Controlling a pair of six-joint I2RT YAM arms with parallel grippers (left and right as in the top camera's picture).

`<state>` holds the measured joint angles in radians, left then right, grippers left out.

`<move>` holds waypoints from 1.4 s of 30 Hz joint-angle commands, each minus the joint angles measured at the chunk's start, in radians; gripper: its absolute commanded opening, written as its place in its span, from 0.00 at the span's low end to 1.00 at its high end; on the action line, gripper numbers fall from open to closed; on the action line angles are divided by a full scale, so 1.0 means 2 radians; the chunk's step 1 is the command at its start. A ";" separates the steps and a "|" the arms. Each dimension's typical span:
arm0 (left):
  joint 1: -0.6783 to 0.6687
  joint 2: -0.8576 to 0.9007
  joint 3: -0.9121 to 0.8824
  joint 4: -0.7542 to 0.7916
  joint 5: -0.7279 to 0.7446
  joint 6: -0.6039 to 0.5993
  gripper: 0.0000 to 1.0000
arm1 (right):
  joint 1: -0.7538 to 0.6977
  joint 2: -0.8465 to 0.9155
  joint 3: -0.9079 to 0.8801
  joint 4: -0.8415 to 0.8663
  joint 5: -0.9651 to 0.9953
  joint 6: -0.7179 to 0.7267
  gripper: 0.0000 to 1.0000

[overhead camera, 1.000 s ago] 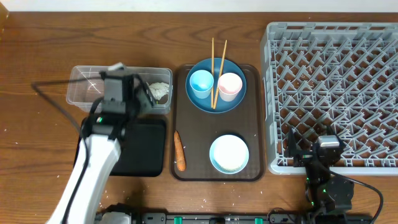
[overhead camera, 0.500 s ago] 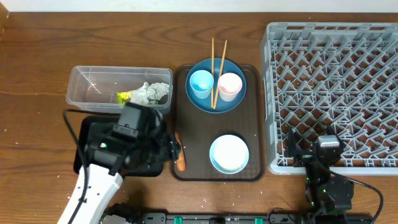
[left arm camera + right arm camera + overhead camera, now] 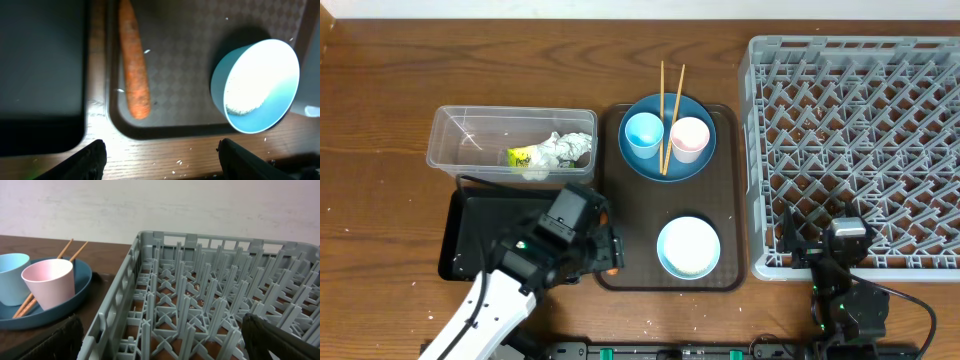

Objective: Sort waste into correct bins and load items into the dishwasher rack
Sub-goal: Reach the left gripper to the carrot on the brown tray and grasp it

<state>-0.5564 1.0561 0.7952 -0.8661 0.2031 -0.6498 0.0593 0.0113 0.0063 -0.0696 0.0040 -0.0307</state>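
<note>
Carrot under the left fingers, dishes on the brown tray

Left fingers (image 3: 603, 250) hang spread and empty over the near left corner of the brown tray (image 3: 630, 200). Below them, a carrot (image 3: 134, 75) lies lengthwise just inside the tray's rim, and the bowl (image 3: 688, 247) sits to its right. The crumpled tissue (image 3: 565, 150) and snack wrapper (image 3: 523, 157) lie in the clear tub (image 3: 460, 140), with the black tray (image 3: 480, 230) just in front of it on the bench (image 3: 380, 80). The blue plate (image 3: 695, 165) at the brown tray's far end carries the light blue cup (image 3: 643, 133), the pink cup (image 3: 689, 137) and two chopsticks (image 3: 672, 110) between them. Right fingers (image 3: 846, 232) stand wide apart, holding nothing, at the near edge of the grey rack (image 3: 860, 130).
</note>
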 commanded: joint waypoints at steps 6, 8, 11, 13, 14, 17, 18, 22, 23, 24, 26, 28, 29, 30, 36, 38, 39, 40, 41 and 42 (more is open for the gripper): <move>-0.053 0.039 -0.024 0.057 -0.035 -0.047 0.75 | -0.003 -0.002 0.000 -0.002 0.003 0.000 0.99; -0.064 0.057 -0.024 0.066 -0.046 -0.047 0.75 | -0.003 -0.002 0.000 -0.002 0.003 0.000 0.99; -0.076 0.086 -0.024 0.074 -0.068 -0.046 0.79 | -0.003 -0.002 0.000 -0.002 0.003 0.000 0.99; -0.078 0.104 -0.024 0.080 -0.082 -0.046 0.89 | -0.003 -0.002 0.000 -0.002 0.003 0.000 0.99; -0.078 0.114 -0.024 0.084 -0.086 -0.046 0.89 | -0.003 -0.002 0.000 -0.002 0.003 0.000 0.99; -0.078 0.142 -0.024 0.091 -0.085 -0.046 0.89 | -0.003 -0.002 0.000 -0.002 0.003 0.000 0.99; -0.078 0.152 -0.024 0.096 -0.085 -0.046 0.86 | -0.003 -0.002 0.000 -0.002 0.003 0.000 0.99; -0.078 0.185 -0.024 0.116 -0.088 -0.046 0.79 | -0.003 -0.002 0.000 -0.002 0.003 0.000 0.99; -0.078 0.194 -0.024 0.119 -0.096 -0.046 0.75 | -0.003 -0.002 0.000 -0.002 0.003 0.000 0.99; -0.078 0.200 -0.024 0.122 -0.103 -0.046 0.74 | -0.003 -0.002 0.000 -0.002 0.003 0.000 0.99; -0.078 0.213 -0.024 0.127 -0.116 -0.046 0.73 | -0.003 -0.002 0.000 -0.002 0.003 0.000 0.99; -0.078 0.224 -0.024 0.128 -0.125 -0.046 0.72 | -0.003 -0.002 0.000 -0.002 0.003 0.000 0.99; -0.078 0.229 -0.024 0.129 -0.127 -0.046 0.72 | -0.003 -0.002 0.000 -0.002 0.003 0.000 0.99; -0.078 0.232 -0.024 0.130 -0.129 -0.046 0.72 | -0.003 -0.002 0.000 -0.002 0.004 0.000 0.99; -0.078 0.254 -0.024 0.142 -0.128 -0.046 0.67 | -0.003 -0.002 0.000 -0.002 0.004 0.000 0.99; -0.078 0.261 -0.024 0.143 -0.128 -0.046 0.61 | -0.003 -0.002 0.000 -0.002 0.004 0.000 0.99; -0.078 0.263 -0.024 0.144 -0.128 -0.046 0.59 | -0.003 -0.002 0.000 -0.002 0.004 0.000 0.99; -0.078 0.266 -0.024 0.145 -0.128 -0.046 0.58 | -0.003 -0.002 0.000 -0.002 0.003 0.000 0.99; -0.078 0.268 -0.024 0.145 -0.128 -0.046 0.57 | -0.003 -0.002 0.000 -0.002 0.003 0.000 0.99; -0.078 0.270 -0.024 0.146 -0.128 -0.046 0.55 | -0.003 -0.002 0.000 -0.002 0.003 0.000 0.99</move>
<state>-0.7101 1.5658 0.7570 -0.5724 -0.0303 -0.7380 0.0593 0.0113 0.0063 -0.0696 0.0040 -0.0307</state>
